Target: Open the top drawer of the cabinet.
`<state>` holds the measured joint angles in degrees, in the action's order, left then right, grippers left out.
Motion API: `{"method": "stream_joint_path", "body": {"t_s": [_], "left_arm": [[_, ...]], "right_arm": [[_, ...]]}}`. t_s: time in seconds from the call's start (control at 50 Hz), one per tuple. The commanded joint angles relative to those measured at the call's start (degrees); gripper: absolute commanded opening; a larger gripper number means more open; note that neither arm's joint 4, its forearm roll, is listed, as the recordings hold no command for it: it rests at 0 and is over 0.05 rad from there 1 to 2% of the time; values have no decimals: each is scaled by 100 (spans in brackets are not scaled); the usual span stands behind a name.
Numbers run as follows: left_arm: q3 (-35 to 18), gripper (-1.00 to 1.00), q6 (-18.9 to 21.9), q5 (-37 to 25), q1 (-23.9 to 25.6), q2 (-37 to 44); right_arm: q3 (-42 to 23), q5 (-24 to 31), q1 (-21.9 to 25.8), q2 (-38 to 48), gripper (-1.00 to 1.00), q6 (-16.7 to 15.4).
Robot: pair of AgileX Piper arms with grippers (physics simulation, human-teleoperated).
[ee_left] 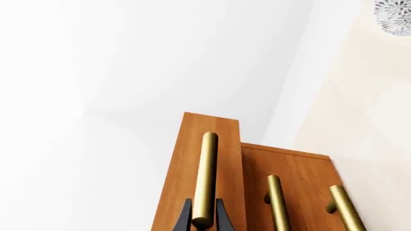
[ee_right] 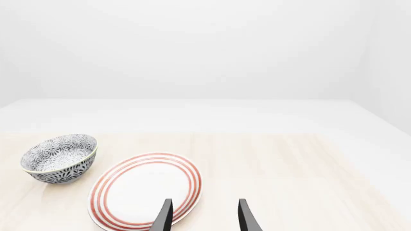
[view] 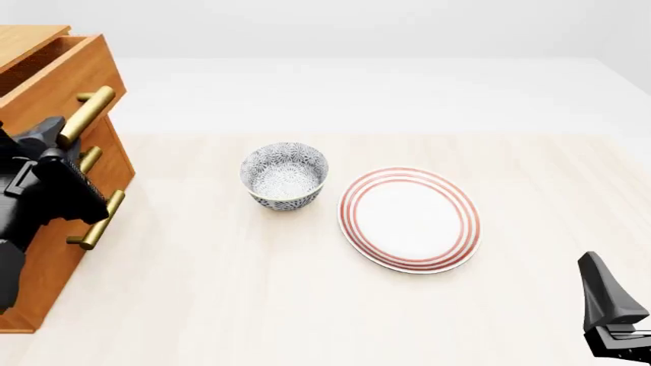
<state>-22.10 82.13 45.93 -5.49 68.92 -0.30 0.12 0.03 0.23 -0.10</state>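
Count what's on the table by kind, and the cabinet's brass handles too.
Cabinet: 1
Brass handles: 3
Bowl: 1
Plate: 1
Total: 6

Front view: fixed camera high on arms' side, facing forward and down across table (view: 305,305); cabinet (view: 46,252) at left edge, bowl (view: 285,175) and plate (view: 409,219) mid-frame. Left wrist view: close behind left gripper (ee_left: 203,219), pressed near top drawer (ee_left: 192,163), bowl (ee_left: 395,14) glimpsed in corner. Right wrist view: low over table, behind right gripper (ee_right: 204,216), facing bowl (ee_right: 59,158) and plate (ee_right: 144,190). Bowl shared by all three; plate by front and right wrist.
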Motion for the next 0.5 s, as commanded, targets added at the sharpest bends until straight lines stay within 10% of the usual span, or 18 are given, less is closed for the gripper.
{"method": "stream_joint_path", "body": {"t_s": [0.02,0.5], "left_arm": [[228,-100,111,-98,479,154],[183,-100,218,-111,833,100]], "right_arm": [[6,-4,-2,-1,100,4],[6,-5,-1,-2,100,4]]}}
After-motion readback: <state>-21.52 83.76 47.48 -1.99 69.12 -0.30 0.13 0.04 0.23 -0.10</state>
